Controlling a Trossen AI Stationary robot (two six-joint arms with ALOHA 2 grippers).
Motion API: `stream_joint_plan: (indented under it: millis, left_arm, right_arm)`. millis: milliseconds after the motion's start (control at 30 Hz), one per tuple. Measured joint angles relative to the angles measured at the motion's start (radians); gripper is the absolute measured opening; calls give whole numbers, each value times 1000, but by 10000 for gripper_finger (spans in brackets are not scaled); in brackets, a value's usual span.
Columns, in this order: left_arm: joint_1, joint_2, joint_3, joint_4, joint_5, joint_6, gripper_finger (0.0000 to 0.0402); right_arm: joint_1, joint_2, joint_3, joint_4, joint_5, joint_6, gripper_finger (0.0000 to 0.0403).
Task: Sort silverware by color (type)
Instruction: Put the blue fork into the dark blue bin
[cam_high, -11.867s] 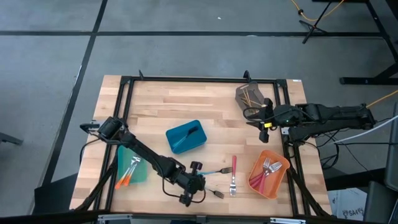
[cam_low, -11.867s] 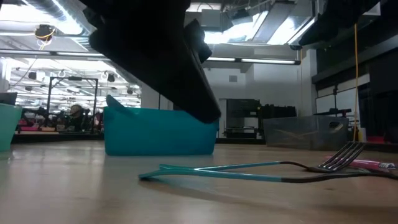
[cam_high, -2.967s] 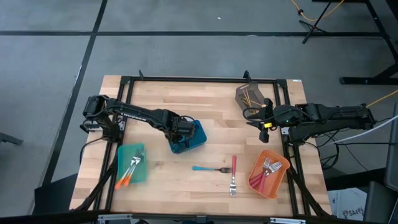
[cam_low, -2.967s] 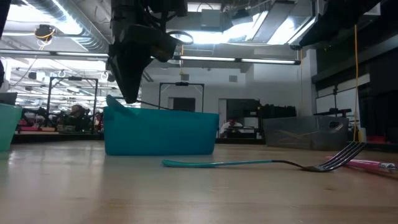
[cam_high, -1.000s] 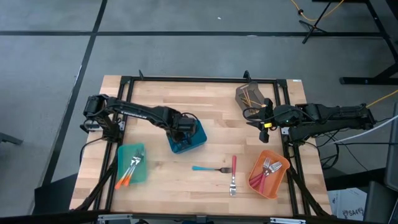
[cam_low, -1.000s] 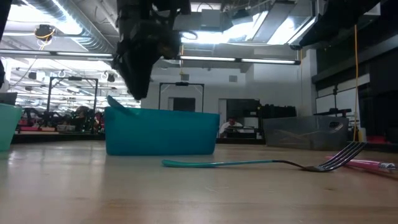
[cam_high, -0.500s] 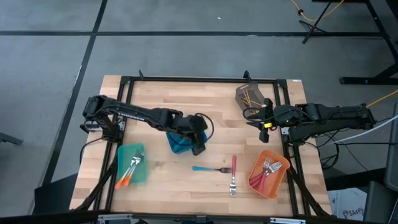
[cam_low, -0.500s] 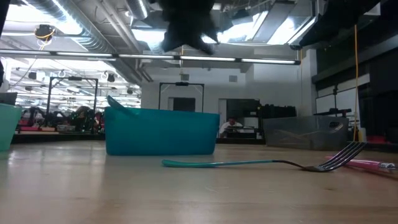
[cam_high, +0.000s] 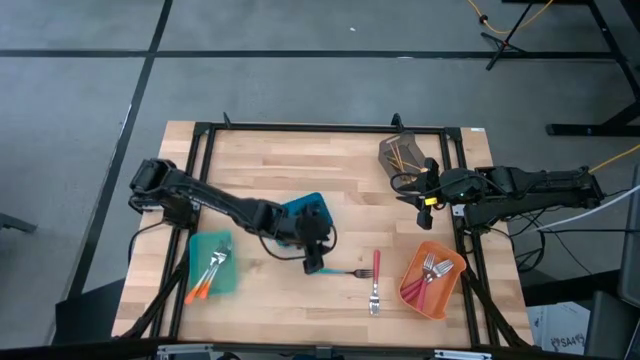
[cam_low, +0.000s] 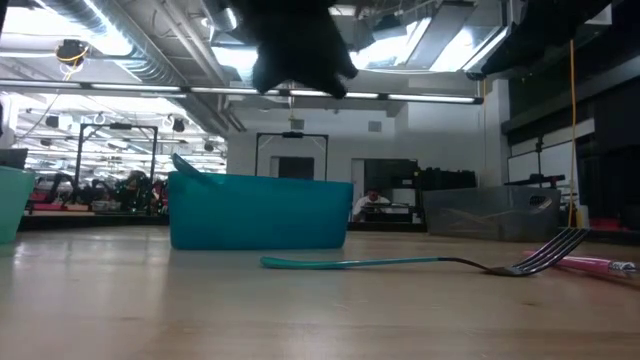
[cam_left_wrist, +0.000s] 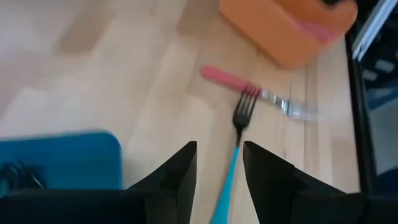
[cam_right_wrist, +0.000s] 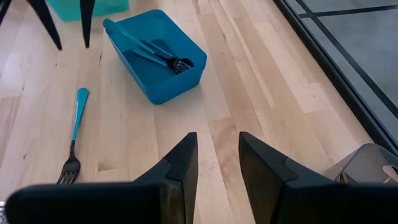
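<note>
A blue-handled fork (cam_high: 345, 271) lies flat on the wooden table, with a red-handled fork (cam_high: 376, 275) just beyond its tines. My left gripper (cam_high: 313, 262) hovers open and empty above the blue fork's handle end (cam_left_wrist: 227, 183), slanting down toward the tines (cam_left_wrist: 244, 109). The blue bin (cam_right_wrist: 155, 56) behind it holds blue-handled forks. My right gripper (cam_high: 410, 186) waits open and empty at the table's right edge, beside the grey bin (cam_high: 400, 155).
A teal bin (cam_high: 212, 265) with orange-handled forks stands near left. An orange bin (cam_high: 432, 280) with red-handled forks stands near right. The grey bin holds gold pieces. A black frame (cam_high: 300, 127) rims the table. Bare wood lies between the bins.
My left gripper has risen from near the table's near edge and swung back toward the blue bin, stopping above the blue fork's handle. It has tipped from pointing steeply down to a shallower slant. Its fingers have opened. A blue-handled fork has moved from the table into the blue bin.
</note>
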Motion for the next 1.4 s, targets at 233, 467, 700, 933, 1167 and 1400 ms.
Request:
stream_joint_plan:
  millis: [233, 467, 700, 933, 1167, 1400]
  left_arm:
    - [-78, 0, -124, 100, 1, 5, 124]
    - [-132, 13, -184, 215, -37, 63, 124]
    - [-104, 89, -183, 335, 15, 62, 124]
    - [-35, 146, -183, 430, 89, 146, 124]
    - [26, 188, -162, 473, 67, 191, 124]
    - [42, 267, 25, 349, 65, 305, 124]
  right_arm:
    - [0, 0, 0, 0, 0, 0, 104]
    - [0, 0, 0, 0, 0, 0, 104]
    - [0, 0, 0, 3, 0, 0, 104]
    - [0, 0, 0, 3, 2, 0, 104]
    - [0, 0, 0, 3, 2, 0, 104]
    - [0, 0, 0, 1, 2, 0, 104]
